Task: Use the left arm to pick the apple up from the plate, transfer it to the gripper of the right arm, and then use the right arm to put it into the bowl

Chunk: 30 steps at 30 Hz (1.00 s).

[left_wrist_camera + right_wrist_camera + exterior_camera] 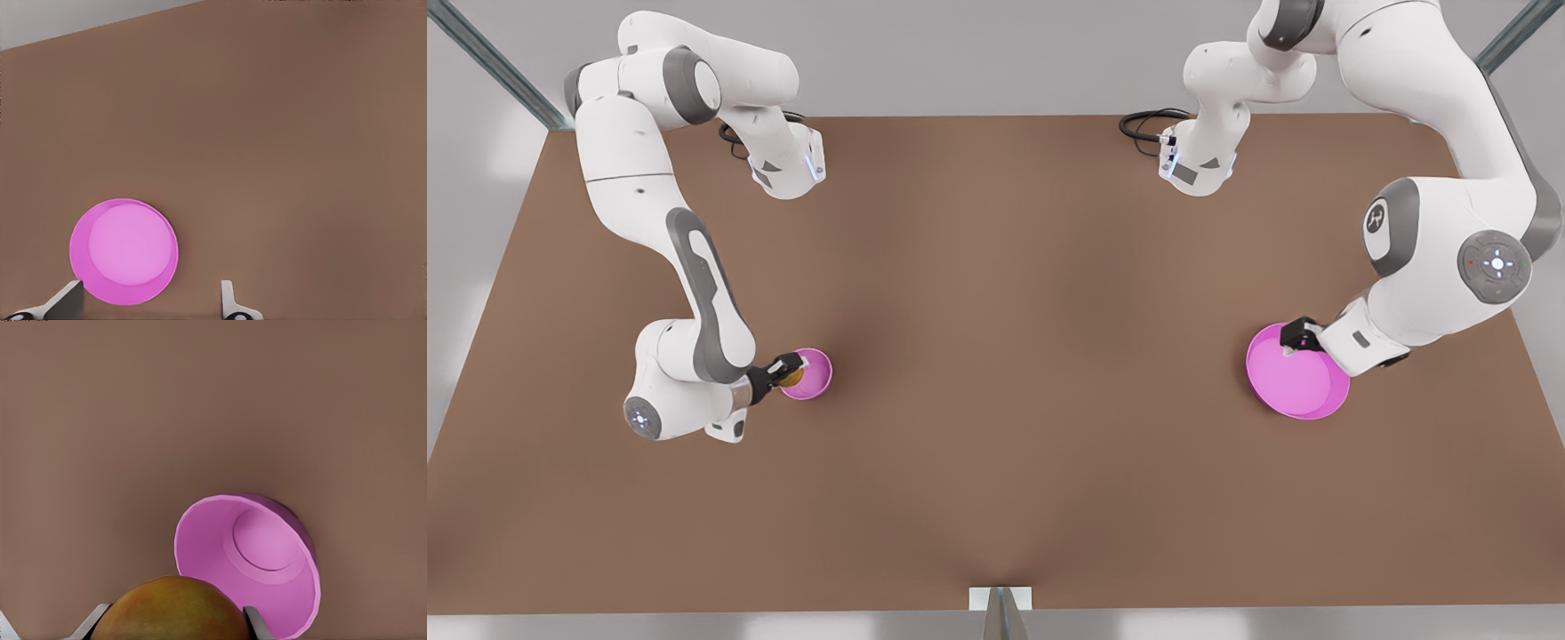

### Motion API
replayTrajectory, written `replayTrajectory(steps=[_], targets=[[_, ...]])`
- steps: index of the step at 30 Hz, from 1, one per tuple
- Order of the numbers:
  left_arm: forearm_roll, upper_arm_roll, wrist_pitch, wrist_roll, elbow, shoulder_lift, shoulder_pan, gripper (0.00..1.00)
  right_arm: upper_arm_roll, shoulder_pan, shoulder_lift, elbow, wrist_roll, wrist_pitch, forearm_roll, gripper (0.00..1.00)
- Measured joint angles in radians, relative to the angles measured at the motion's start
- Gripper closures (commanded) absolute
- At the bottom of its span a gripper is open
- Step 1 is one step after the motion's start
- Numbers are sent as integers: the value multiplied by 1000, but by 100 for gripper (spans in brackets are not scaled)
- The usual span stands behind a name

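I find the right pincer (pixel 790 369) at the rim of the bowl (pixel 811 373), on the front view's left. Its fingers (pixel 257 623) are closed against both flanks of the apple (pixel 170 610), so the fruit is gripped between them. In the right wrist view the bowl sits just beyond the held apple, its hollow bare. I cannot tell whether the apple touches the bowl's rim.

I find the left pincer (pixel 1300 336) over the far edge of the plate (pixel 1303 382), on the front view's right. In the left wrist view its white fingertips (pixel 67 300) stand spread well apart with nothing between them; the plate (pixel 124 251) lies just ahead of them, nearer one tip than the other, and carries nothing.

Both dishes rest on the brown desk (pixel 1032 356), well apart from each other.
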Motion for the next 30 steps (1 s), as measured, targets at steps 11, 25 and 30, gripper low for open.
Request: replayTrajectory(steps=[11, 25, 30], targets=[[0, 0, 0, -177, 0, 1, 0, 0, -1, -3, 5, 4, 16, 11, 6, 0], [-4, -7, 5, -268, 15, 9, -5, 0, -20, 21, -341, 399, 253, -234, -353, 0], [-5, -8, 5, -274, 17, 8, -5, 0, -125, 69, -369, 327, 341, -267, -349, 0]])
